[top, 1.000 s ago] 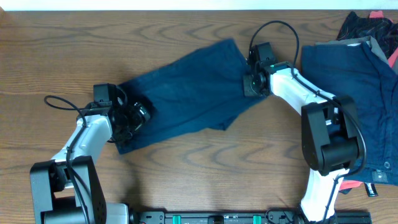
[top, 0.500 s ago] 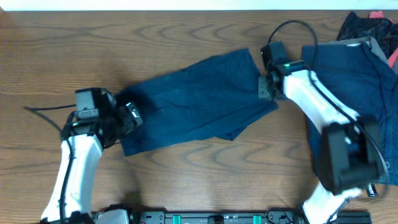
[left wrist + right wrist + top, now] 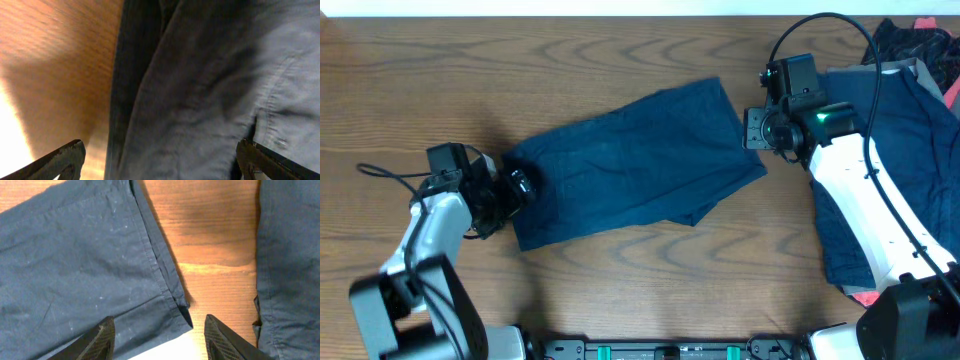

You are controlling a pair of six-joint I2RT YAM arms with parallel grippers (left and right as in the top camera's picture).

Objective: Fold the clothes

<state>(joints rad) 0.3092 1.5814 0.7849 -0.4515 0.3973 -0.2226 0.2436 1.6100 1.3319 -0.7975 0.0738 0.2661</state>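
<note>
**A:** From above, how far along are we?

**B:** The shorts (image 3: 630, 160) lie mid-worktop (image 3: 620, 290), slanted, and look doubled leg over leg, with a lower layer peeking out along the near edge. I'd call that one fold done and at least one left. The left hand (image 3: 520, 185) sits at their left end and the right hand (image 3: 756, 128) just off their right edge.

**A:** And the other clothes?

**B:** A second navy garment (image 3: 880, 140) lies spread and rumpled on the right, partly under the right arm, and doesn't look folded. Behind it is a dark and red heap (image 3: 910, 40); I can't tell what that is.

**A:** The left wrist view?

**B:** The left hand (image 3: 160, 150) has its fingers spread wide at the bottom corners, with nothing between them. It hangs close over the shorts (image 3: 200, 75), whose seamed edge runs up the picture, with bare worktop (image 3: 55, 55) beside it.

**A:** The right wrist?

**B:** The right hand (image 3: 160, 324) is also wide apart and empty. The hem (image 3: 184, 309) of the shorts (image 3: 75, 255) ends in a corner just ahead of the fingertips, lying flat. A strip of worktop (image 3: 210, 225) separates it from the second navy garment (image 3: 290, 255).

**A:** So, overall?

**B:** Early to middle, I'd judge: the shorts are part folded and released, and the second garment is untouched.
</note>
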